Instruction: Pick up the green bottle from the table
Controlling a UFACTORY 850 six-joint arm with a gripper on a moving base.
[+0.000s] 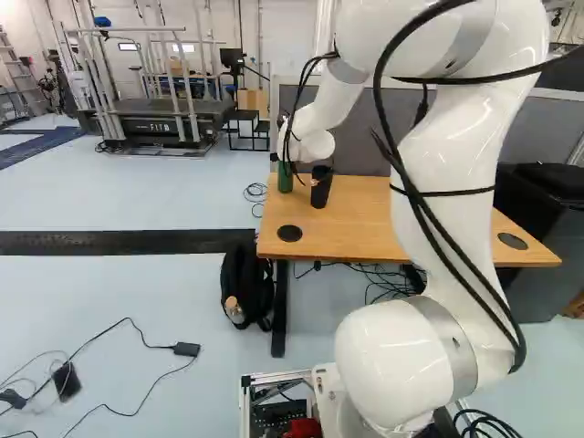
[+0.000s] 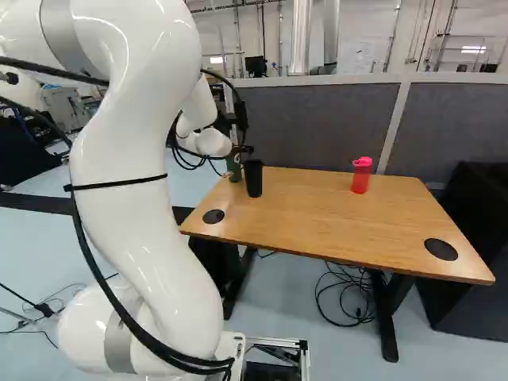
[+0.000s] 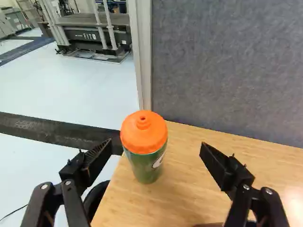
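I see the robot's gripper [image 2: 242, 147] with its jaws spread wide, holding nothing. The green bottle [image 3: 146, 166] stands near the table's [image 2: 317, 208] edge, by a black cup [image 2: 253, 179].

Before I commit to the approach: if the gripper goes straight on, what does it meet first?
Probably the green bottle, orange lid first, ahead of the open gripper; the gap is hard to judge.
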